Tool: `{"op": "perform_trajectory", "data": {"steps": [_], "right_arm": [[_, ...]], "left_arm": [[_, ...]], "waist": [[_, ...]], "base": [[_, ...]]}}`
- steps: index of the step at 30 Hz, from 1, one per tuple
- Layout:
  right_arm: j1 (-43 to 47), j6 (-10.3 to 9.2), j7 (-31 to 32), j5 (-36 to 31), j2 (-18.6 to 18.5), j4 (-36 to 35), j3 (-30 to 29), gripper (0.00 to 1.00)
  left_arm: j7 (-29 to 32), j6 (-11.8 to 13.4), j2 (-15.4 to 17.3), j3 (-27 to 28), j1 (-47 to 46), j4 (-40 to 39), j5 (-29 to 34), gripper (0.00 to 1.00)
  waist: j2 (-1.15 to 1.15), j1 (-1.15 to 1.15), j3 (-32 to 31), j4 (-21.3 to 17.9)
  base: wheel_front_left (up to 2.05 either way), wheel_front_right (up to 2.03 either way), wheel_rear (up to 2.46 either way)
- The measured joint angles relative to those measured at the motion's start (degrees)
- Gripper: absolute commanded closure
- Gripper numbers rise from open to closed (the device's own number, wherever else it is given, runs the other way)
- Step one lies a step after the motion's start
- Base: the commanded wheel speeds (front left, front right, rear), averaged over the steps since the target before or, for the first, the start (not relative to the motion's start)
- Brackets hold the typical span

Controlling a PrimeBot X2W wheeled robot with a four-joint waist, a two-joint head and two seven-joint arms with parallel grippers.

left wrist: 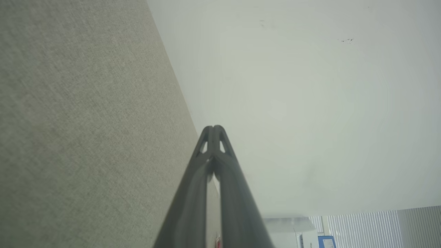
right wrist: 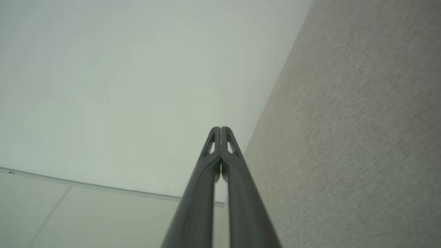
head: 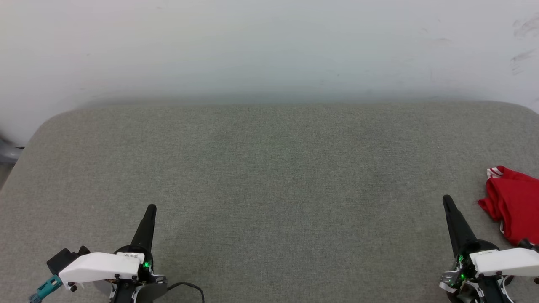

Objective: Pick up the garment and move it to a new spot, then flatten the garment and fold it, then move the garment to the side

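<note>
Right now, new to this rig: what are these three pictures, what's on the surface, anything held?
A two-armed robot. The wide picture is from its head camera, looking down at a grey padded table against a pale wall. The dark spikes at the bottom corners are its left gripper and right gripper, both shut on nothing. The other two pictures are from wrist cameras, looking along those closed fingers. On the table lies the garment, red with a striped white bit, bunched at the picture's right edge, beside the right gripper, not held.
</note>
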Motion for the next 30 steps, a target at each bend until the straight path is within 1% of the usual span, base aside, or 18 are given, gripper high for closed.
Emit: {"op": "perform_trajectory", "data": {"steps": [21,30], "right_arm": [[-1.61,0.00,0.68,8.78,0.02,2.19,-0.25,1.00],[-2.21,0.00,0.92,11.34,0.03,2.88,-0.36,1.00]], "left_arm": [[2.22,-1.16,-1.23,2.23,-0.91,0.68,-7.77,1.00],[3.01,-1.62,-1.58,2.80,-1.20,0.90,-10.07,1.00]], "waist": [[0.00,0.00,0.12,-0.21],[0.00,0.00,0.16,-0.27]], "base": [[0.00,0.00,0.00],[0.00,0.00,0.00]]}}
